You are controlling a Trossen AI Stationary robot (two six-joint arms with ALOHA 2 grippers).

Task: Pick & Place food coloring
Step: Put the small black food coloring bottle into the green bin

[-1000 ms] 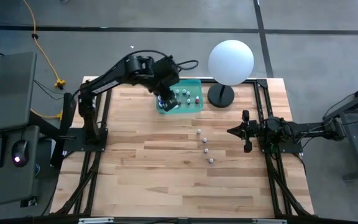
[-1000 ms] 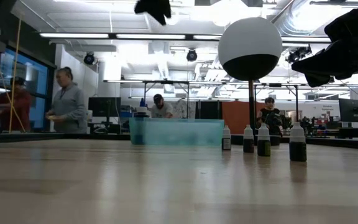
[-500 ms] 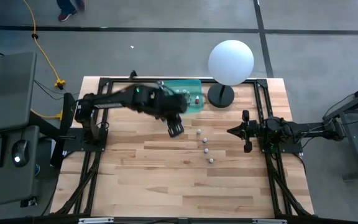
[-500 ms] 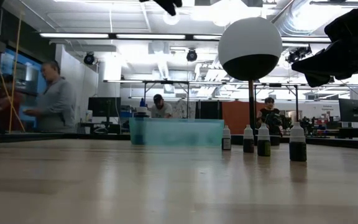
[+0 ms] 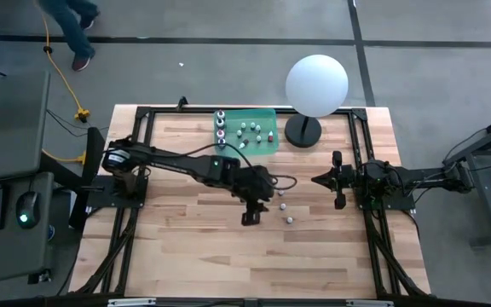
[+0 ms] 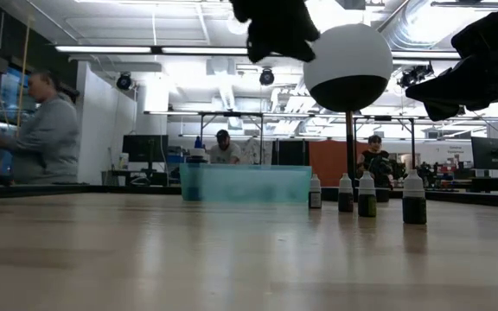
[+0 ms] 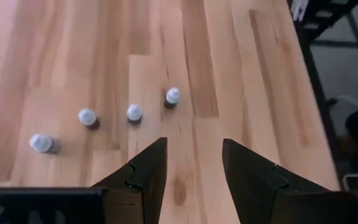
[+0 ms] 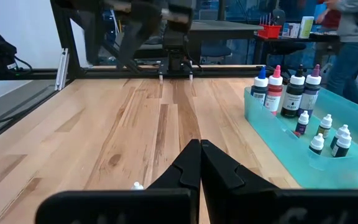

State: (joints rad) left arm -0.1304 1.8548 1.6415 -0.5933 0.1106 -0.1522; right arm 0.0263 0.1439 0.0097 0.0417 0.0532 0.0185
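1. Person (image 6: pixel 37 130) stands at far left of low view, in the room beyond the wooden surface (image 5: pixel 194 247).
2. Left hand (image 5: pixel 251 213) reaches out over the middle of the surface, fingers (image 7: pixel 148 171) spread apart, nothing between them; it hangs above the surface just beside the loose bottle row.
3. Teal tray (image 5: pixel 267 149) sits at the far edge of the surface, left of the white sphere lamp (image 5: pixel 316 83).
4. Food coloring bottles in tray (image 5: pixel 247 132): small white-capped ones grouped inside, a few taller bottles (image 8: pixel 284 87) with blue, red, black and purple caps stand at the tray's left end in high view.
5. Four loose food coloring bottles (image 7: pixel 133 113) (image 5: pixel 289 219) stand upright in a row on the bare surface, between the tray and the right arm; in low view they show right of the tray, dark bodies, white caps (image 6: pixel 413 199).
6. The bottle nearest the left hand is apart from the fingers, not touched.
7. Right hand (image 5: pixel 320 180) waits at the right side of the surface, fingers (image 8: pixel 199 165) pressed together, holding nothing.
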